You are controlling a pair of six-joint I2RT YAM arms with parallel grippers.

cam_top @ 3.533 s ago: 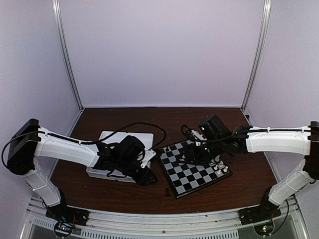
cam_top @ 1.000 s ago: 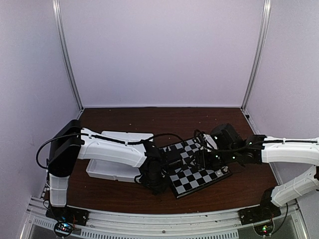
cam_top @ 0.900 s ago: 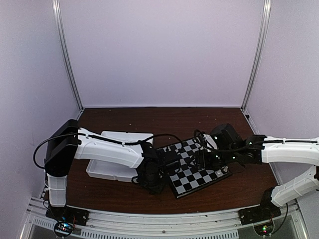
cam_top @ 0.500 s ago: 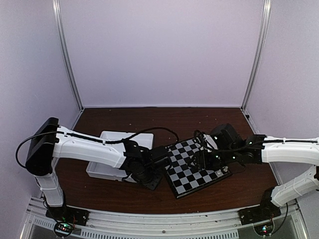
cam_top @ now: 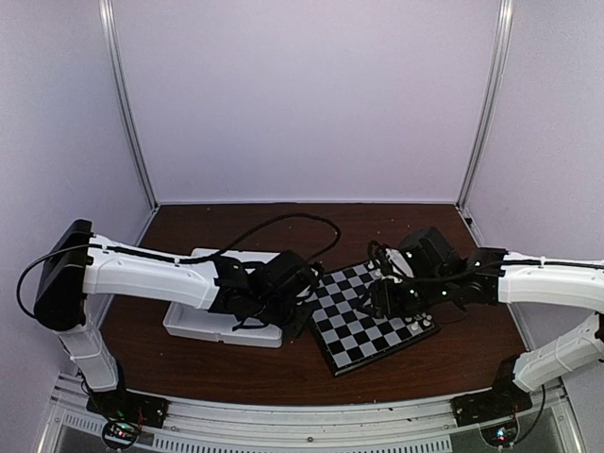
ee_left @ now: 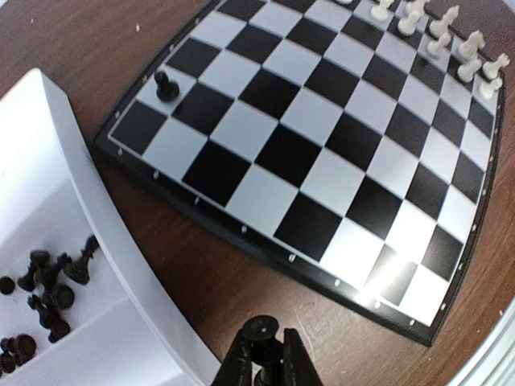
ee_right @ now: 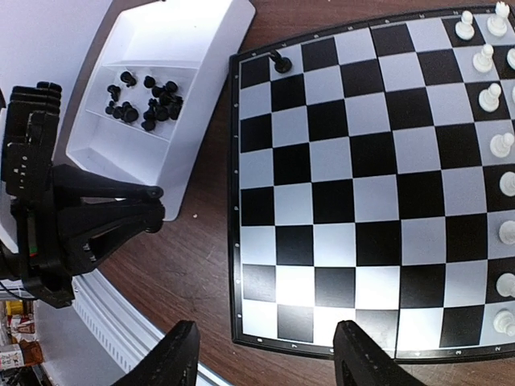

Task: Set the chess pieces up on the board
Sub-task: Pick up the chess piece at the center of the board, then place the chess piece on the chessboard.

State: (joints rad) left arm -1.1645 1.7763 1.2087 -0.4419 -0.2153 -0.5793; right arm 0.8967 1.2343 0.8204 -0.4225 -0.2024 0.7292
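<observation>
The brown counter [cam_top: 236, 222] carries everything. The left arm [cam_top: 142, 274] reaches in across the white tray [cam_top: 203, 326], and the right arm [cam_top: 547, 283] comes in from the opposite side.

The board [cam_top: 363, 321] lies flat on the counter, turned at an angle. It sits just to the right of the tray, with a strip of bare wood between them. The tray is partitioned, and one of its compartments holds a loose cluster of black pieces [ee_right: 145, 100].

The left gripper [ee_left: 261, 358] hangs over the counter in the gap between the tray's wall and the board's rim. Its jaws are pressed together, and a small round black knob [ee_left: 261, 328] shows at their tips. It appears to be a chess piece pinched there, though the left wrist view shows too little of it to say which kind.

The right gripper [ee_right: 265, 354] hovers above the board near one rim. Its jaws are spread, with nothing between them.

White pieces [ee_right: 491, 96] stand upright in rows along one side of the board. On the opposite side a single black pawn [ee_left: 166, 84] stands upright on a light square at the rim, next to a corner square.
</observation>
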